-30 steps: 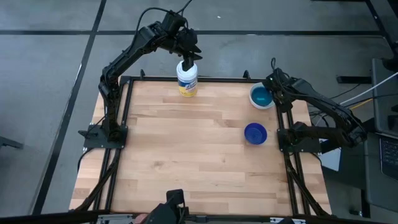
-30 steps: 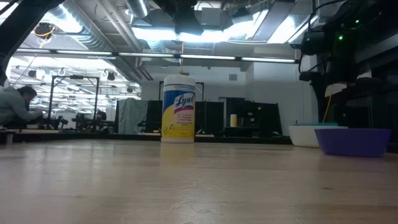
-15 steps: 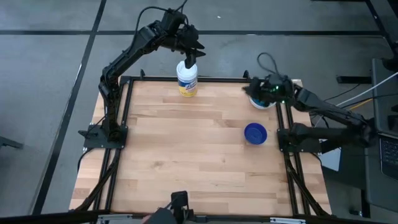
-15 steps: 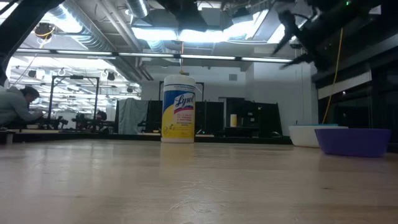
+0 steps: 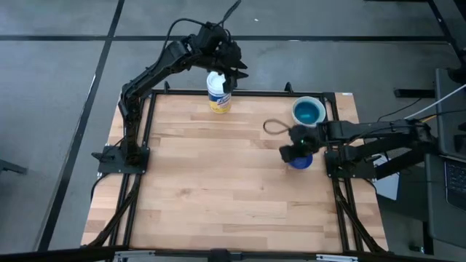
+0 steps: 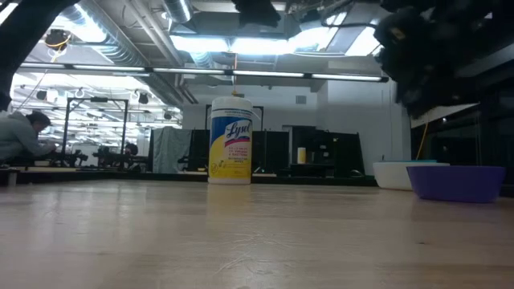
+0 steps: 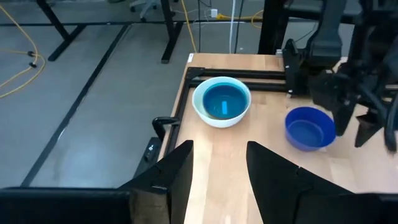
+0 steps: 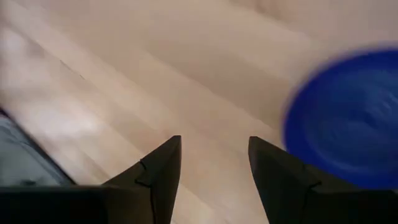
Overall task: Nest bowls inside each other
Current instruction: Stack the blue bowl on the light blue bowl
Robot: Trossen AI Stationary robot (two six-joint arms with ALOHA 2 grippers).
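Note:
A dark blue bowl (image 5: 303,161) rests on its base at the table's right side. A white bowl (image 5: 308,113) with a teal bowl (image 7: 222,101) nested in it stands at the far right corner. My right gripper (image 5: 289,152) hovers open just over the dark blue bowl's left rim; the right wrist view shows the bowl (image 8: 348,118) beside its open fingers (image 8: 214,165), not between them. My left gripper (image 5: 234,75) hangs open above the table's far edge, next to the canister's top, and holds nothing (image 7: 217,168).
A white canister with a yellow label (image 5: 218,94) stands at the table's far edge, left of my left gripper. The bare wooden tabletop (image 5: 218,175) stretches across the middle, left and near side. A metal frame (image 5: 335,145) runs along the right edge.
My right gripper has swung from the far right corner beside the white bowl toward the near side and the left, rolling its wrist, and now hangs over the dark blue bowl. My left gripper has shifted from above the canister toward the table's right edge. The bowls have stayed put.

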